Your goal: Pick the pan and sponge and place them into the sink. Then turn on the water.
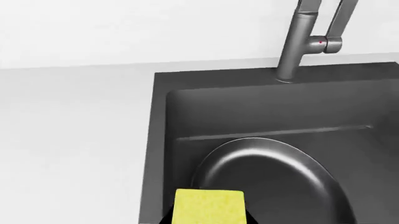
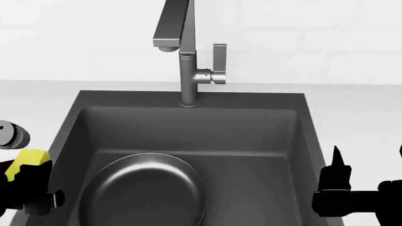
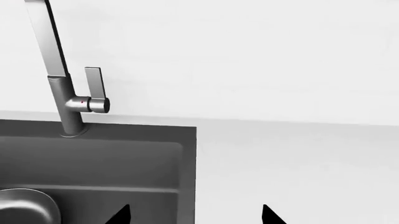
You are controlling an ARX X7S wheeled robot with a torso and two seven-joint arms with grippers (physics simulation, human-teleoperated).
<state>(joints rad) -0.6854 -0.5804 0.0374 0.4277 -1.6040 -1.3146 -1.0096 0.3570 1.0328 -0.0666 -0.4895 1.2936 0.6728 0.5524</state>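
The dark grey pan [image 2: 148, 188] lies inside the sink [image 2: 251, 141], at its front left; it also shows in the left wrist view [image 1: 274, 182] and at the edge of the right wrist view [image 3: 25, 205]. My left gripper [image 2: 28, 181] is shut on the yellow sponge [image 2: 25, 160], held over the sink's left rim; the left wrist view shows the sponge [image 1: 209, 206] between the jaws above the pan's near edge. My right gripper [image 2: 367, 169] is open and empty over the sink's right rim [image 3: 187, 186]. The faucet [image 2: 185, 56] stands at the back with its side lever [image 2: 219, 59] upright. No water shows.
White countertop [image 2: 358, 117] surrounds the sink on both sides, with a white wall [image 2: 301, 28] behind the faucet. In the right wrist view the counter [image 3: 299, 163] stretches right of the basin.
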